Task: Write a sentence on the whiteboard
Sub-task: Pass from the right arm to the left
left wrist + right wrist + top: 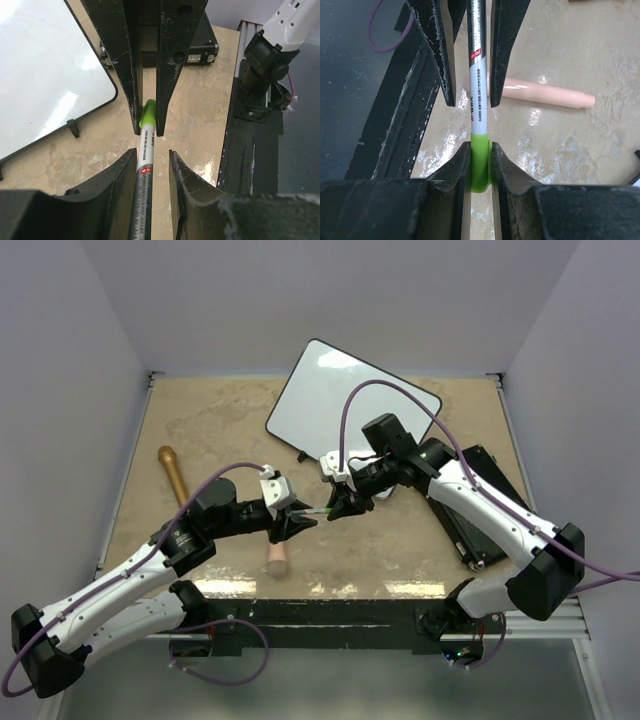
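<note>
The whiteboard (345,400) lies tilted at the back middle of the table, blank; no sentence shows on it. It also fills the left of the left wrist view (45,75). A marker with a white-grey barrel (144,175) and a green cap (481,165) hangs between both grippers above the table. My right gripper (481,146) is shut on the green cap. My left gripper (152,152) is around the barrel, with a gap beside one finger, so it is open. In the top view the left gripper (300,518) and the right gripper (338,506) meet tip to tip in front of the whiteboard.
A black flat case (480,510) lies at the right under the right arm. A pink cylinder (276,558) lies near the front edge below the left gripper. A golden-brown handle (172,472) lies at the left. The black front rail (250,165) borders the table.
</note>
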{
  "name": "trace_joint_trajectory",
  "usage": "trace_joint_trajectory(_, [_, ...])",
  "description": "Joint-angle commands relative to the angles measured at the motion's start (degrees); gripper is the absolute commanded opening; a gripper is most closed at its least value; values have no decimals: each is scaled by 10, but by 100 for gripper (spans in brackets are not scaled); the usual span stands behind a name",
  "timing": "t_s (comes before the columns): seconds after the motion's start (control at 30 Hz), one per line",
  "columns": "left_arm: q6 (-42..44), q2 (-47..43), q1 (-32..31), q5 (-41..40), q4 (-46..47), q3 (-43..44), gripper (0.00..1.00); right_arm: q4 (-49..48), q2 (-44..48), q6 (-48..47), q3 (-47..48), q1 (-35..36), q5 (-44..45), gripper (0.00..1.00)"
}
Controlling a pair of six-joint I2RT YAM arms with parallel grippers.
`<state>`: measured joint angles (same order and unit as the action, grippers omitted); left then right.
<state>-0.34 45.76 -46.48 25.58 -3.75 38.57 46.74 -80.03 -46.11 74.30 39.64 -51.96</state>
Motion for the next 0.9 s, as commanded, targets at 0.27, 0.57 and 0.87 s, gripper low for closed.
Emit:
trace_joint_trajectory(0.27, [8,-1,2,13,29,18,35,2,-3,-5,9,4,-5,0])
trace_joint_trajectory(0.57, [-25,-11,2,10,79,-6,30,3,-5,-4,8,5,-5,0])
trace_joint_trajectory(0.87, [-19,-4,3,18,68,-7,27,3,-3,-3,13,5,-6,0])
